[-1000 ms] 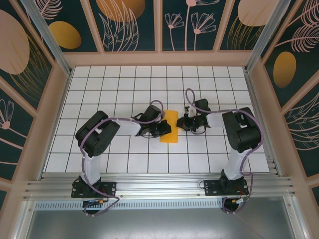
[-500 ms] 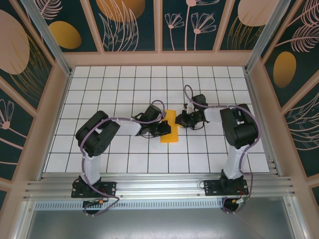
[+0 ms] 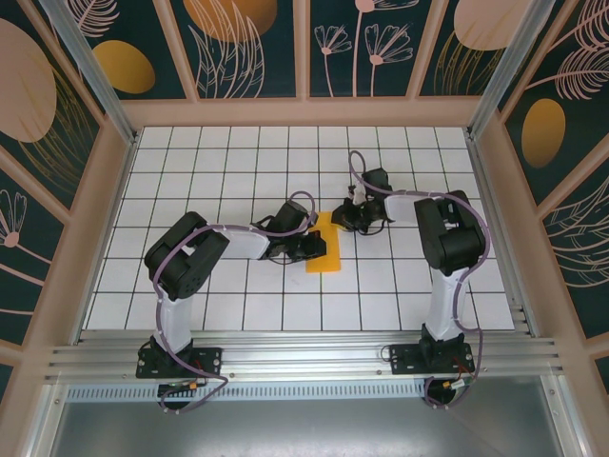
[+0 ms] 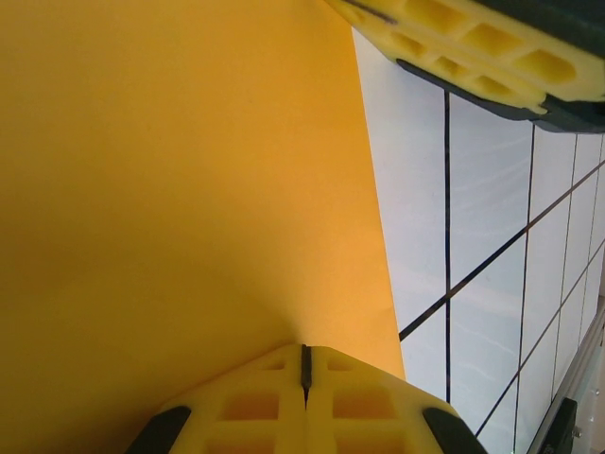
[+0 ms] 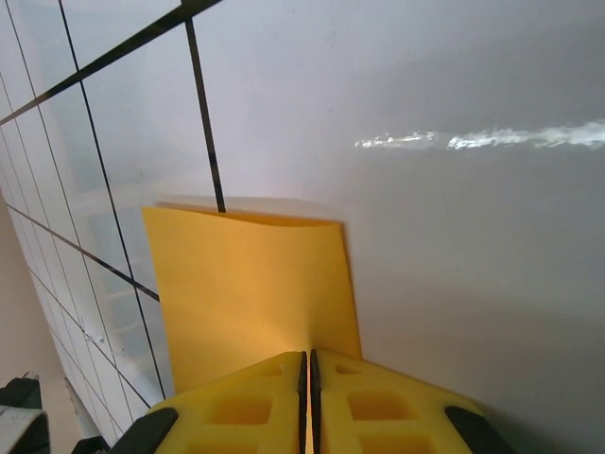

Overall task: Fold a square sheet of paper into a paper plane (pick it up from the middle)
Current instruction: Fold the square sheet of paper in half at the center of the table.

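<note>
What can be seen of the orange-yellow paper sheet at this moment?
The paper sheet is thin, plain, matte orange-yellow. It lies on the white grid table as a narrow rectangle, apparently folded in half, with its long side running away from the arms. One edge lifts slightly and casts a shadow. The shut left claw meets its left edge, and the slightly open right claw meets its far right corner.

Plain orange-yellow sheet of paper (image 3: 328,263) at frame centre, on a white table (image 3: 238,162) gridded with thin black lines. Dark teal walls (image 3: 400,57) bear orange ovals and peach plant outlines. Black-and-white arms (image 3: 181,262), purple cables (image 3: 285,205), yellow fingertips (image 4: 359,407).
</note>
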